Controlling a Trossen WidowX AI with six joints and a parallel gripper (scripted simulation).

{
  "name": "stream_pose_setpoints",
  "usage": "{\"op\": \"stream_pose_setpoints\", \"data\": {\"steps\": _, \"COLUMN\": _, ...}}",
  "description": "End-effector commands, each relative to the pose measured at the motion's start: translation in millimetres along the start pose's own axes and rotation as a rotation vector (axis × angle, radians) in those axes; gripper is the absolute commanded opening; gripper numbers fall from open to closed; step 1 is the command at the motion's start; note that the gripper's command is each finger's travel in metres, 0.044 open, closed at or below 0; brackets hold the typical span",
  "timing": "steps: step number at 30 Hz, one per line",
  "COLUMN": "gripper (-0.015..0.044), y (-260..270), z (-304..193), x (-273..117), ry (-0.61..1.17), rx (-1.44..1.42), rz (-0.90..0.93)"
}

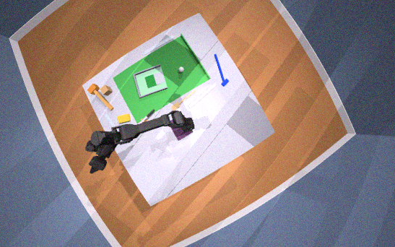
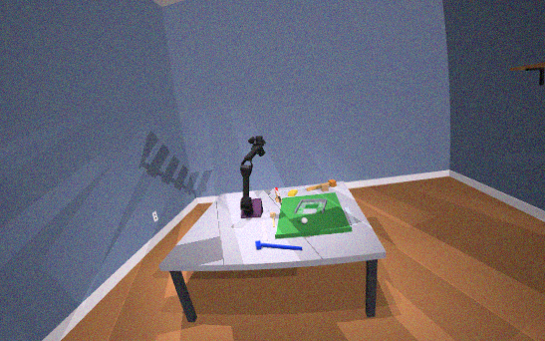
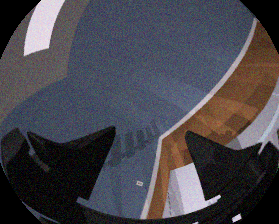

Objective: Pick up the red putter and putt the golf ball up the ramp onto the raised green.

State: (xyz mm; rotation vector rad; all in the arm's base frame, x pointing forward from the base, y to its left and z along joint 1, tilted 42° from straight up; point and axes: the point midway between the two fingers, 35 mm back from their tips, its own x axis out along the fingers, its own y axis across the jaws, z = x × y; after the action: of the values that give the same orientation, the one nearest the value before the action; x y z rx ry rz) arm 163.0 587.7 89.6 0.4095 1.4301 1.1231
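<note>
Hovering high w/ pincer (image 3: 146,156) wide apart, gripping nothing; ball (image 1: 181,68) sits on green mat (image 1: 141,102), worktop (image 2: 338,246) below.

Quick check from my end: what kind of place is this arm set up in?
It looks like a plain room in a house rather than a lab: blue painted walls, wood plank floor with white baseboards, and a single grey table carrying the arm and a mini-golf green.

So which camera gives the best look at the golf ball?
The top view: the golf ball sits unobstructed on the green mat, beside the raised green. The exterior view shows it smaller and more distant; the wrist view misses it.
</note>
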Motion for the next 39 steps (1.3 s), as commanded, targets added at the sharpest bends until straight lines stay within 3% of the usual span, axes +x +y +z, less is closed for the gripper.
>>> {"op": "stream_pose_setpoints", "data": {"steps": 1, "gripper": 0.0426, "y": -3, "z": 1, "x": -1, "ry": -0.002, "rx": -0.005, "rz": -0.008}}
{"op": "stream_pose_setpoints", "data": {"steps": 10, "gripper": 0.044, "y": -129, "z": 20, "x": -55, "ry": 0.004, "rx": -0.249, "rz": -0.398}}
{"op": "stream_pose_setpoints", "data": {"steps": 21, "gripper": 0.044, "y": -257, "z": -10, "x": -152, "ry": 0.335, "rx": -0.522, "rz": -0.786}}
{"op": "stream_pose_setpoints", "data": {"steps": 28, "gripper": 0.044, "y": -311, "z": -48, "x": -219, "ry": 0.673, "rx": -0.661, "rz": -0.89}}
{"op": "stream_pose_setpoints", "data": {"steps": 35, "gripper": 0.044, "y": -345, "z": -96, "x": -290, "ry": 1.083, "rx": -0.78, "rz": -0.848}}
{"op": "stream_pose_setpoints", "data": {"steps": 39, "gripper": 0.044, "y": -348, "z": -103, "x": -299, "ry": 1.143, "rx": -0.795, "rz": -0.828}}
